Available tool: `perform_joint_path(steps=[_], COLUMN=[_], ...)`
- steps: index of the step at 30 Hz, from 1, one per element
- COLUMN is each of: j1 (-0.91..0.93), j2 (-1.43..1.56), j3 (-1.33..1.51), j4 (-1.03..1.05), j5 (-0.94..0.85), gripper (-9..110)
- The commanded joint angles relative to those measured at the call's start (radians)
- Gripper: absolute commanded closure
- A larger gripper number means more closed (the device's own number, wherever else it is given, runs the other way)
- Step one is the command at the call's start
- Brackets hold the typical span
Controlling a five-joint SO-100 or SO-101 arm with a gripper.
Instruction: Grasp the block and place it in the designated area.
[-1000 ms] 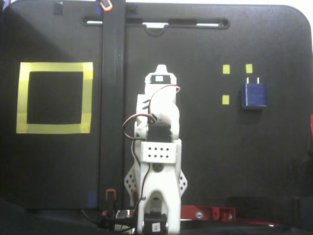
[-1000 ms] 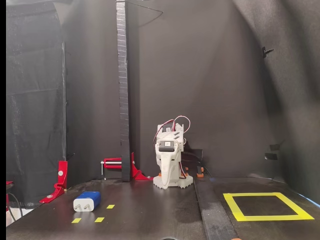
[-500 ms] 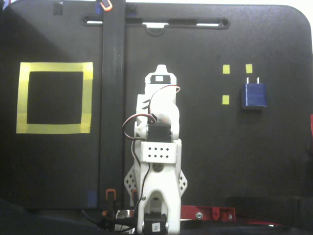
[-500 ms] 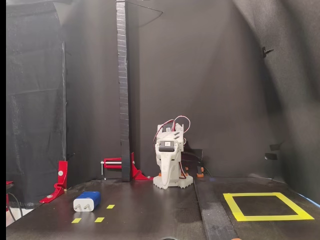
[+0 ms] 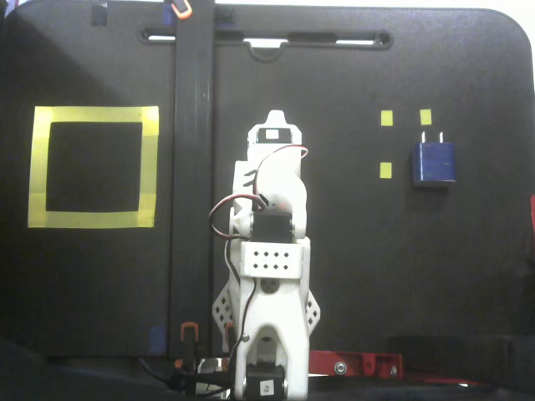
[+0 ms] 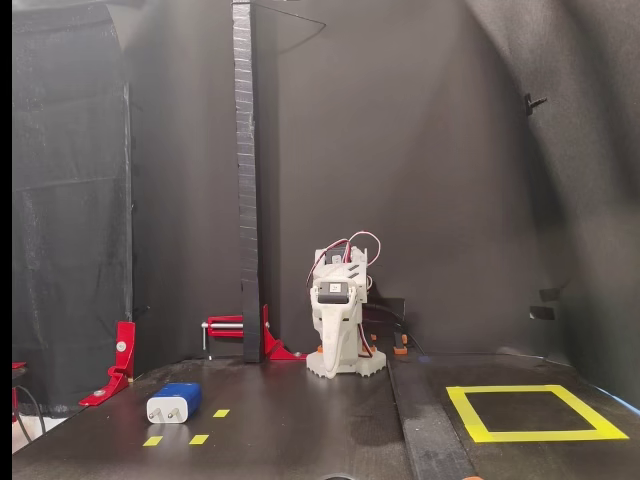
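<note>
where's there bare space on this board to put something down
The black inside of the yellow tape frame is bare. So is the wide stretch between the folded arm and the blue block, and the board below the block. It is tighter around the block, with small yellow markers beside it, and along the black post.

The white arm [image 6: 340,320] sits folded at the table's [image 6: 300,430] far edge, its gripper seemingly tucked downward. The block [image 6: 175,402] lies near the front-left corner beside small yellow markers [image 6: 198,439]; the designated area [image 6: 535,412] occupies the front-right corner.
</note>
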Motion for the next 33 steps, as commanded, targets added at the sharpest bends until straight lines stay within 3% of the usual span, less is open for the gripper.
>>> perform_joint_path(steps=[1, 13, 33], j1=[0.003, 0.067, 0.589], j2=[0.006, 0.006, -0.006], j3=[0.006, 0.006, 0.003], j4=[-0.002, 0.000, 0.002], j5=[0.003, 0.014, 0.011], gripper=[101, 102, 102])
